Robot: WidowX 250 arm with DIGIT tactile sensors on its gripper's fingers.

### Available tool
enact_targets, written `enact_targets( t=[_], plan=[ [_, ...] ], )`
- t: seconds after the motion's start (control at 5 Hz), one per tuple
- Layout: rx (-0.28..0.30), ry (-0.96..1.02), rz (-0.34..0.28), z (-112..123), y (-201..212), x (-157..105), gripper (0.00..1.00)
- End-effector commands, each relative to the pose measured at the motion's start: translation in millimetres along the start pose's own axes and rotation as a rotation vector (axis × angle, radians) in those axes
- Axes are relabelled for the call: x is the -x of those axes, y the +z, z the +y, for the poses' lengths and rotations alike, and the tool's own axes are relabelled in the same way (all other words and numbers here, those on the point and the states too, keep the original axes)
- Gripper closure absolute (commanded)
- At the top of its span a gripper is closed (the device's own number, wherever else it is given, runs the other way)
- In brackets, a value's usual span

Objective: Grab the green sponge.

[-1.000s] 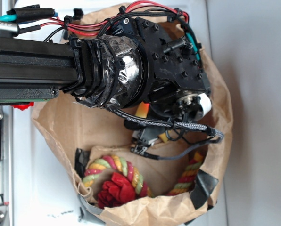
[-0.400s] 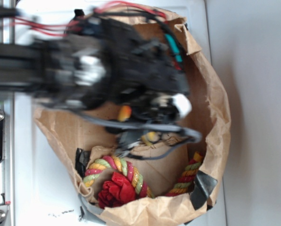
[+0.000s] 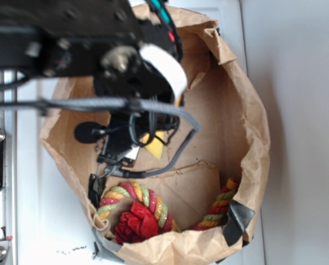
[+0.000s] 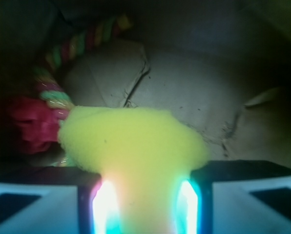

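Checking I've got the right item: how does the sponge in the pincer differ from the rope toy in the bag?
The sponge is a plain yellow foam block; the rope toy is braided in red, yellow and green, with a red flower-like piece. The sponge is pinched between the fingers of the pincer, squeezed narrow there; the rope toy lies untouched, curved along the wall of the paper bag. Both are inside the bag.

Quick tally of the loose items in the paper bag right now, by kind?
Yellow foam sponge block, pinched in the gripper: 1
Red, yellow and green braided rope toy: 1
Total: 2, both inside the brown paper bag.
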State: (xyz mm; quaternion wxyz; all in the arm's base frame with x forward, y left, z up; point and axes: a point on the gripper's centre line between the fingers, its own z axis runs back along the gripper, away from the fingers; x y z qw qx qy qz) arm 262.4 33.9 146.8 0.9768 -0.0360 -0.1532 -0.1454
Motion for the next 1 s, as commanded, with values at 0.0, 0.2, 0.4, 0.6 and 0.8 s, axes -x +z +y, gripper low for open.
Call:
enact_targets(
  t=[0.0,0.2,0.4,0.6,0.8],
  plan=[
    [-0.049,0.187,-0.048,29.0,53.9,-17.6,1.0],
    [-0.061,0.278,-0.024,39.0,60.7,-23.2,1.0],
    [-0.036,0.353,0.021,45.5,59.6,-24.3,1.0],
    [-0.027,0.364,0.041,42.8,60.1,-24.7,1.0],
    [-0.039,0.335,0.044,37.3,60.8,-26.2,1.0]
  ],
)
